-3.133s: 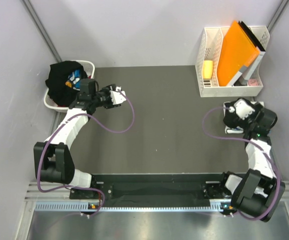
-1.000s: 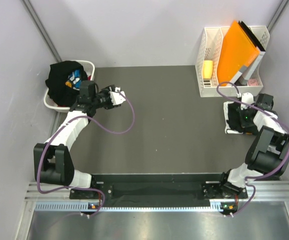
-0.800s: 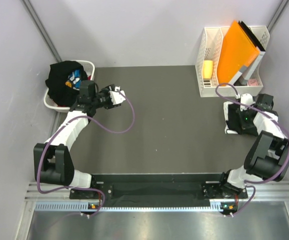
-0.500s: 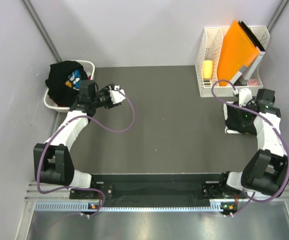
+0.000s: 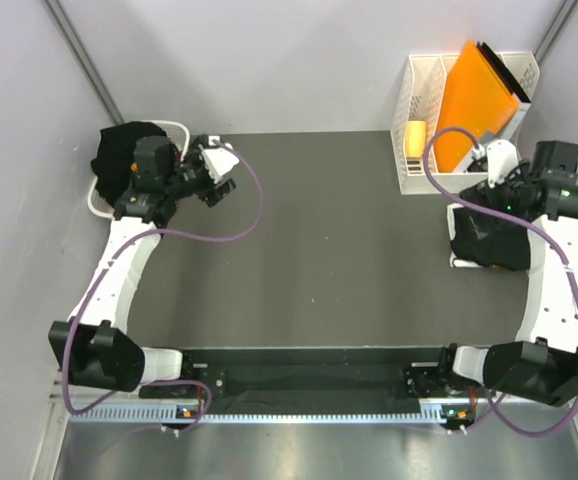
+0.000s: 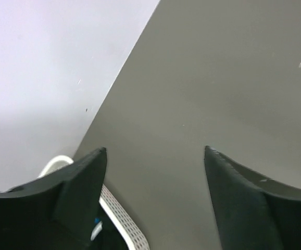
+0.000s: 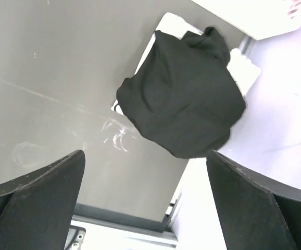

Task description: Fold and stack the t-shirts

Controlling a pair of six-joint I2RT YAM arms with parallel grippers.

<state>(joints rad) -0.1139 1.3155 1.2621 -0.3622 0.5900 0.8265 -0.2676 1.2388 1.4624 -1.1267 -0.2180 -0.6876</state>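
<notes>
Black tee [image 7: 182, 99] | right-wrist view: white tee [image 7: 163, 26] beneath | left fingers [image 6: 72, 192], right fingers [image 7: 36, 192] apart, empty

White arm links [image 5: 119, 270], black joints [image 5: 99, 355]; purple cables [image 5: 241, 215], black fingers [image 6: 244, 203]

The left gripper [image 6: 155, 151] stands with its dark jaws spread apart — grey table [image 6: 234, 78] shows between them. A pale wall [image 6: 41, 62] borders it upper left; a white mesh basket [image 6: 120, 214] peeks in lower left.
</notes>
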